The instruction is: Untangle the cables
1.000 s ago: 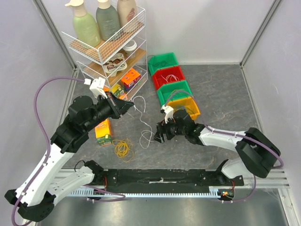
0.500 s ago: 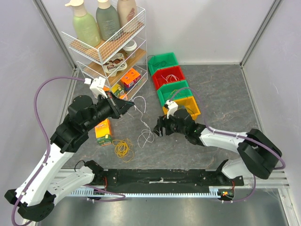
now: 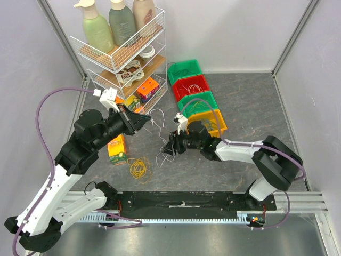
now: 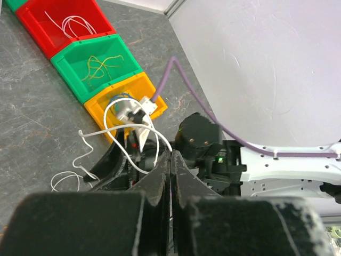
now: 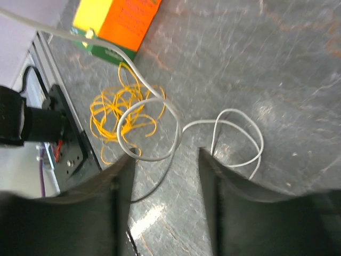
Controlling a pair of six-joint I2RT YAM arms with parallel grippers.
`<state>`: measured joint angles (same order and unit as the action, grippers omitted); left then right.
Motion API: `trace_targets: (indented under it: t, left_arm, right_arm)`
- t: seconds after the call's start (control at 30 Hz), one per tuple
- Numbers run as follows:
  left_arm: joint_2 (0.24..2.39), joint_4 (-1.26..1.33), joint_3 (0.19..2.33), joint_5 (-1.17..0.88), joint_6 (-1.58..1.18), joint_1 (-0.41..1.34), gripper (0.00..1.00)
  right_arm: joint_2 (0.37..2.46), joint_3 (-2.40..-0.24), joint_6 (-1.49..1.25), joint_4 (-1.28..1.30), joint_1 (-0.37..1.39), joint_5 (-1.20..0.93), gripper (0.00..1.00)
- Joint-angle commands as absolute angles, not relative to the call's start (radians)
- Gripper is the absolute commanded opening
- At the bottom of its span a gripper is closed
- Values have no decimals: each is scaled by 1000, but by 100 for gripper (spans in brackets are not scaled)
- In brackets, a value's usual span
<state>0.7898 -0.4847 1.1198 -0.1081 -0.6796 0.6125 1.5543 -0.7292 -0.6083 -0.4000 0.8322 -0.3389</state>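
A thin white cable [image 3: 162, 136] hangs from my left gripper [image 3: 149, 118], which is shut on its upper end above the table. The cable's lower loops lie on the grey table. In the left wrist view the jaws [image 4: 171, 156] are pressed together, with the white cable [image 4: 85, 134] looping out in front of them. My right gripper [image 3: 169, 149] is open and low over the cable's lower loops. In the right wrist view the white cable [image 5: 234, 110] curls just ahead of the spread fingers [image 5: 165, 156]. A yellow cable [image 3: 139, 168] lies coiled on the table, and also shows in the right wrist view [image 5: 106, 109].
A wire rack [image 3: 123, 50] with bottles and boxes stands at the back left. Behind the right arm is a row of green [image 3: 185, 69], red [image 3: 192, 85], green [image 3: 198, 101] and yellow [image 3: 217, 124] bins, some holding cables. An orange box [image 3: 116, 149] lies left of the yellow cable.
My right gripper has moved left along the table to the white cable's lower loops. My left gripper still holds the cable's upper end, almost in place.
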Motion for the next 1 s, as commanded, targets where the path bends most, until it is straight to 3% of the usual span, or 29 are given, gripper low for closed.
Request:
trace_targets:
  t: [0.0,0.07,0.2,0.3,0.37,0.4,0.47,0.53,0.6,0.73,0.8,0.83,0.87,0.97]
  left_arm:
    - [769,-492,1147,-107,-638,611,2]
    - [764,-500,1138,-95,-635,609,2]
    - [761,-509,1080,-81,-649,611,2]
    - [772,-500,996,-98,-683,611,2]
    - [782,-491,951,-123,-693,609,4]
    - [787,-485,936,-144,-689,609,12]
    - [787,-476,930,-182,-664,611,52]
    - [776,-471,945,-201,-640,611,67]
    - [762,-468,969,-201,-606,607,73]
    - [753,-474,1012,-190,-543,609,76]
    - [759,-448,1011,-222,-520,611,81]
    - [761,-425,1005,-254,-508,609,90]
    - [768,-395,996,-276,-500,609,92]
    - [790,-275,948,-347,-486,612,93]
  right_arm:
    - [1586,-744,-670,-476,853,-382,47]
    - [1543,-768,-615,-381,851,-303,31]
    - [1413,-850,-483,-148,844,-174,10]
    - [1323,-891,-430,-52,822,-92,0]
    - [1266,-911,-417,-19,799,-83,0]
    - [1241,-923,-411,-8,793,-86,0]
    - [1209,-954,-378,33,785,-109,0]
    - [1195,-1005,-338,81,784,-136,0]
    - [1193,-1054,-305,136,784,-150,0]
    - [1177,-1115,-291,176,787,-175,0]
    - [1173,-1141,-314,176,785,-233,0]
    - [1177,-1158,-333,175,785,-267,0]
    - [1184,-1169,-353,167,785,-309,0]
    - [1206,-1193,-447,120,785,-441,0]
